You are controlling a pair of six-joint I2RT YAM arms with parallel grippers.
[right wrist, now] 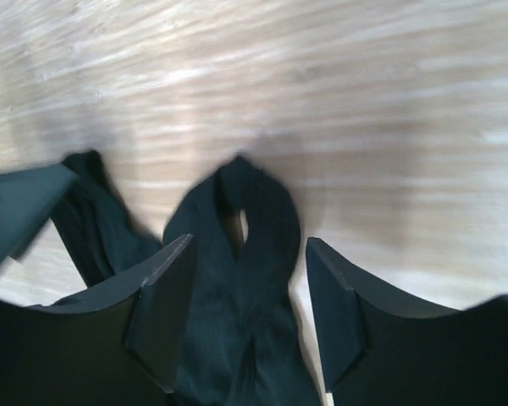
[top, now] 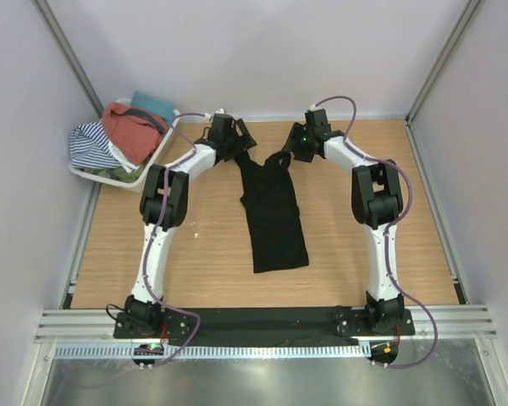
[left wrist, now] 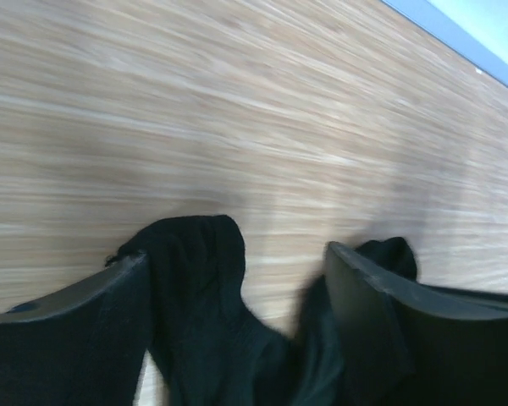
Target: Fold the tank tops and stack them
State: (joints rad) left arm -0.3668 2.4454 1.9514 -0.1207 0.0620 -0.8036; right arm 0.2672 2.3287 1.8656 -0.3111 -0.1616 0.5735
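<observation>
- The black tank top [top: 275,216] lies flat in the middle of the wooden table [top: 389,237]. Its straps point to 12 o'clock and its hem to 6 o'clock.
- The left gripper [top: 241,144] sits over the strap end at 11 o'clock of the garment. In the left wrist view its two fingers [left wrist: 68,338] stand well apart, with a bunched hump of black cloth between them.
- That cloth lies against the left-hand finger, and bare wood shows between it and the other finger. The pincer is not closed on it.
- The right gripper [top: 293,152] is at 1 o'clock of the garment. In its own view a strap loop [right wrist: 245,245] runs up between the parted fingers [right wrist: 165,313], with a thin light gap beside one of them. This pincer is also spread, with nothing clamped.
- Both wrist views are smeared with blur, so I cannot tell whether any pad actually touches the cloth.
- From above, the gripper bodies cover the strap tips.
- The rust-red tank top [top: 129,131] is bundled in the white basket [top: 110,179] at 10 o'clock of the table. A dark band crosses it, and its shape is otherwise lost in the heap.
- A striped cloth [top: 91,145] hangs over the basket's 9 o'clock rim.
- A teal cloth [top: 155,106] is partly hidden behind the red one.
</observation>
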